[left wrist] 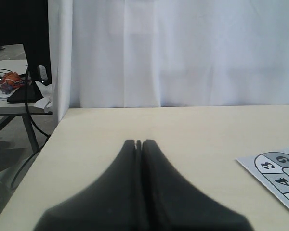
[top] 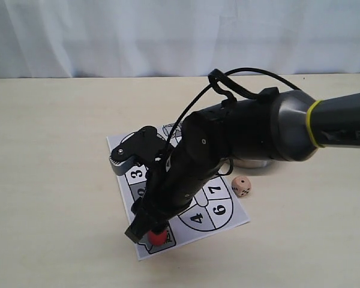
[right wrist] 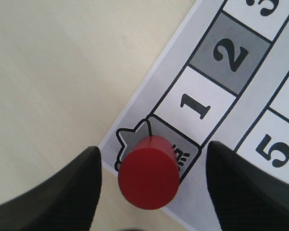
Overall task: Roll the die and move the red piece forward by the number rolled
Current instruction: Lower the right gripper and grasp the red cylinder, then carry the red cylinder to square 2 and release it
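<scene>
R gripper (right wrist: 153, 161) is spread wide, straddling the red piece (right wrist: 149, 172), one of its fingers (right wrist: 62, 192) on each side. There are clear gaps on both sides and no contact yet. The red piece stands upright on the start cell (right wrist: 135, 137) at the board (top: 219, 210) corner, just beside sq 1 (right wrist: 197, 106). The die (top: 241, 186) sits on the table (top: 60, 180) just off the board edge near the 7 cell, well apart from the piece. Its top face is too small to read w/ confidence. L gripper (left wrist: 138, 144) is pressed together, holding nothing, parked over bare table away from the board.

Handling, judged from looks:
- The piece looks like a small solid rigid cylinder, prob light, w/ a smooth, maybe slick painted side. It won't deform, so a firm pinch is OK.
- It is taller than wide, so it tips easily if one finger touches first. Best to centre it btw the fingers before closing.
- Grip pt: across the round side wall, mid-height or a bit above, fingers square to the axis so it doesn't squirt out.
- The board is thin paper and not visibly fixed. Dragging the piece could shift or wrinkle it, so lift clear, then set down flat.
- The die is a small hard cube w/ rounded corners, so it rolls off a pinch easily.
</scene>
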